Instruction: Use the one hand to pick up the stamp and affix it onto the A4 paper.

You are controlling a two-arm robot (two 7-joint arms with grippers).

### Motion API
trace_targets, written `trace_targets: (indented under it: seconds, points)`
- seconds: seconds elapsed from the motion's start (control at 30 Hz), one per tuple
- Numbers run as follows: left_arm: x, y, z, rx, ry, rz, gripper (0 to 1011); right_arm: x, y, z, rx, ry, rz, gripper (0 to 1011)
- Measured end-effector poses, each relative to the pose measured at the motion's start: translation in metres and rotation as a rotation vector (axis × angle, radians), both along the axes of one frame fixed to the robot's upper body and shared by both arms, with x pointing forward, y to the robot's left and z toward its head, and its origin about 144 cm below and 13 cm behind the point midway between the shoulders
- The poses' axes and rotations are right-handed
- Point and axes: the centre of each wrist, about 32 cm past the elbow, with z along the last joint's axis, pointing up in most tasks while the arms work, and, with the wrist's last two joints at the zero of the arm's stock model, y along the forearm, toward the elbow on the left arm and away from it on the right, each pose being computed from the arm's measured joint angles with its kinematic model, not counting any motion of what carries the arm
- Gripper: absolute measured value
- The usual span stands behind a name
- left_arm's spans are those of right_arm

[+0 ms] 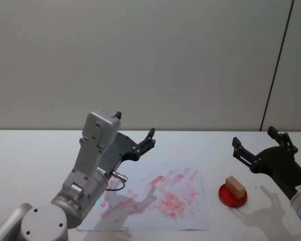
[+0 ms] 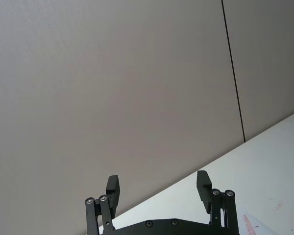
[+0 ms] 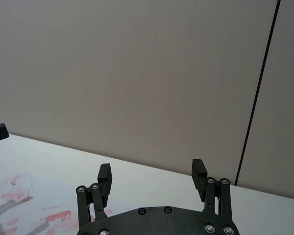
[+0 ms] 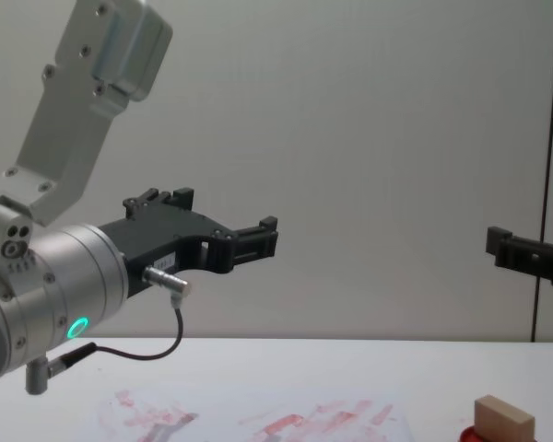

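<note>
- Plain grey wall (image 1: 140, 60) with one dark vertical seam backs a white worktop (image 1: 40, 145), which carries few things.
- The A4 paper (image 1: 165, 196) lies flat in the middle of the worktop, between the two arms. It is heavily marked with red stamp prints and smears. Lying there, either arm could reach it, and its flatness gives a firm base for pressing down.
- The stamp (image 1: 235, 186), a small tan wooden block, rests on a round red ink pad (image 1: 231, 201) just beside the paper's right edge. It probably sits there so that its face takes up ink before it is lifted.
- The right pincer (image 1: 254, 136) hangs above the worktop, beyond the stamp and somewhat to its right. Its fingers are spread wide with nothing between them. It points out over the worktop towards the wall rather than down at the block. Being much the nearer of the two, it seems the natural one to do the picking. It would have to tip downward and come in over the block.
- The left pincer (image 1: 135, 124) is raised over the far left part of the paper. It too is spread and holds nothing, and it is aimed forward. It is well apart from the stamp and looks parked.
- Neither pincer touches anything, so the pick-up is not yet begun and the block is free to be taken from above.
</note>
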Motion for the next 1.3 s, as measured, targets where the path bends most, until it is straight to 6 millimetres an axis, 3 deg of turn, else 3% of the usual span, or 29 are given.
trace_targets:
  seconds: [0.83, 1.3]
  points:
    - [0.000, 0.000, 0.000, 0.000, 0.000, 0.000, 1002, 0.001, -0.001, -0.002, -0.006, 0.009, 0.010, 1001]
    - [0.000, 0.000, 0.000, 0.000, 0.000, 0.000, 1002, 0.008, -0.008, -0.018, -0.075, 0.098, 0.087, 1001]
